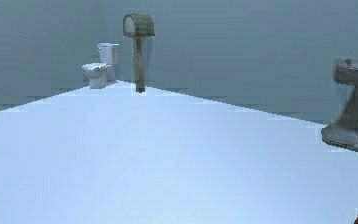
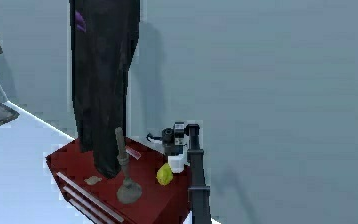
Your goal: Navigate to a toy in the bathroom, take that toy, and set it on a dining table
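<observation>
A small yellow blob, possibly the toy, lies on top of a low red cabinet in the arm side view. The dark arm bar rises from the bottom edge beside it. At the bar's far end sits a white marker square and the gripper with its dark body, just above the yellow blob. The cabinet top lies behind the gripper, so I cannot tell whether it holds anything or touches the blob.
A plunger stands on the red cabinet in front of a long dark hanging cloth. The forward view has a white toilet, a mailbox on a post and a pedestal sink at the right, with pale open floor between.
</observation>
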### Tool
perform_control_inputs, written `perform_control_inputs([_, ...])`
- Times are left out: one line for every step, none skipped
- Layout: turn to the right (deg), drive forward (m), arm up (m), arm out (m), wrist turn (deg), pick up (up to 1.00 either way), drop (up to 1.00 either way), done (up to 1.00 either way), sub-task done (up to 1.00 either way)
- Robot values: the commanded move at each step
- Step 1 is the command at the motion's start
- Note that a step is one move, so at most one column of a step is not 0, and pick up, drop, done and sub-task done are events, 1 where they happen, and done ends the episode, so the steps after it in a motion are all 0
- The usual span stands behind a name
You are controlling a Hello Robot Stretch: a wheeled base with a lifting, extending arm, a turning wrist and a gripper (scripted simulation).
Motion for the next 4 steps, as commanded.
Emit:
perform_control_inputs([0.0,0.0,-0.3,0.0,0.0,0.0,0.0,0.0,0.0])
perform_control_inputs([0.0,0.0,0.0,0.0,0.0,1.0,0.0,0.0,0.0])
perform_control_inputs([0.0,0.0,0.1,0.0,0.0,0.0,0.0,0.0,0.0])
perform_control_inputs([0.0,0.0,0.48,0.0,0.0,0.0,0.0,0.0,0.0])
